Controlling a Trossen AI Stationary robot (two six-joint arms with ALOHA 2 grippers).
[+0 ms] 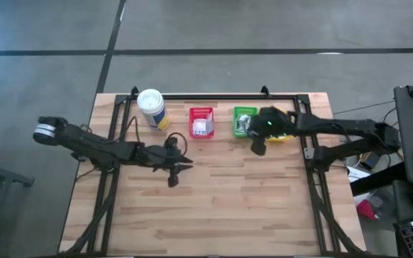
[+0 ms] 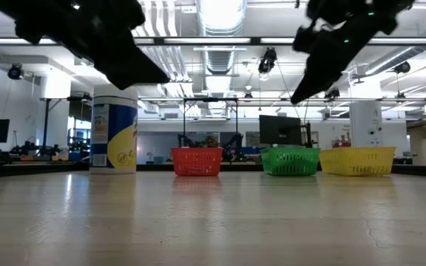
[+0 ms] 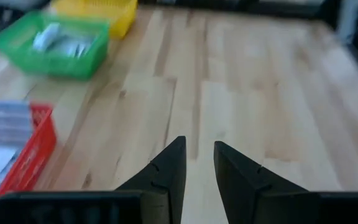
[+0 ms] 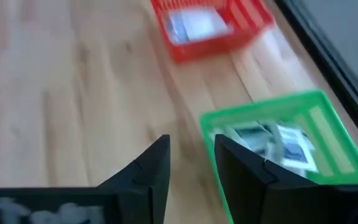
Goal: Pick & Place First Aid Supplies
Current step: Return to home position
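The first aid supplies I can see are white packets lying in the red bin (image 1: pixel 201 113) and in the green bin (image 1: pixel 244 111). They show as packets (image 4: pixel 272 142) in the green bin and packets (image 4: pixel 194 25) in the red bin. My right gripper (image 4: pixel 191 138) hangs open above the table at the near edge of the green bin, with nothing between its fingers (image 1: pixel 257 148). My left gripper (image 3: pixel 199 143) is open and empty above the bare table middle (image 1: pixel 183 166), clear of the wood.
A white canister with a yellow label (image 1: pixel 151 107) stands at the far left of the bin row. The yellow bin (image 2: pixel 357 160) sits right of the green one, mostly under my right arm in the high view. Bare wooden tabletop (image 1: pixel 221 208) fills the near half.
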